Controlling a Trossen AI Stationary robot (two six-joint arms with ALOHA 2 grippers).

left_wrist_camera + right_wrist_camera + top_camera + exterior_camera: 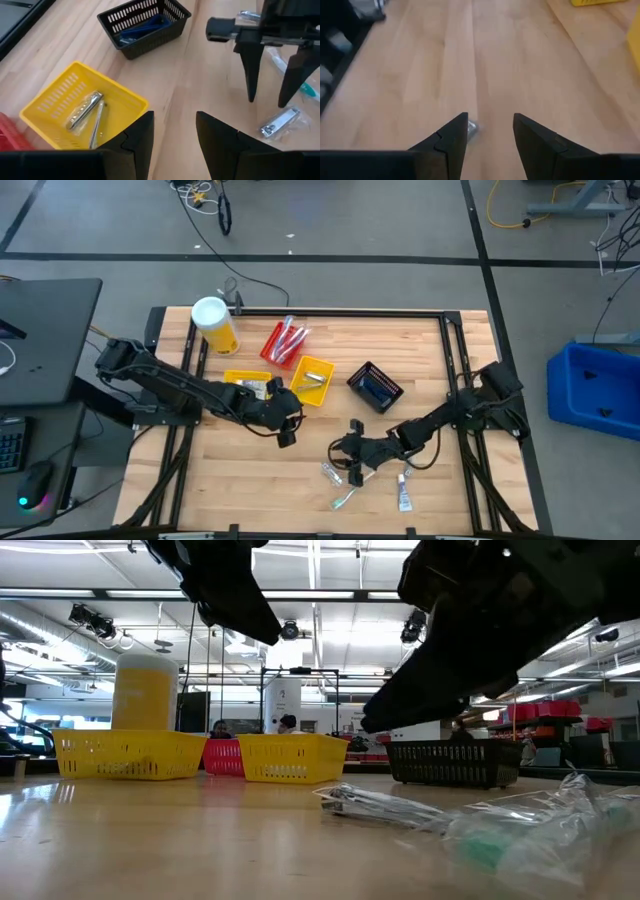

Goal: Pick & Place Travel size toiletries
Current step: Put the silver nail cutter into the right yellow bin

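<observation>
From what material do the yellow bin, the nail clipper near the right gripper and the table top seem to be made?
Yellow bin: probably moulded plastic, matt, with slotted walls of one even colour.
Nail clipper: looks like polished metal, silvery with bright reflections; it may sit in a clear wrapper.
Table top: apparently wood, light planks with visible grain and seams, slightly glossy.

A canister (215, 323) and four bins (313, 380) are sitting in a row along the worktop's (240, 480) far half, while wrapped toiletries (404, 489) are lying scattered near its front edge, right of centre.
</observation>
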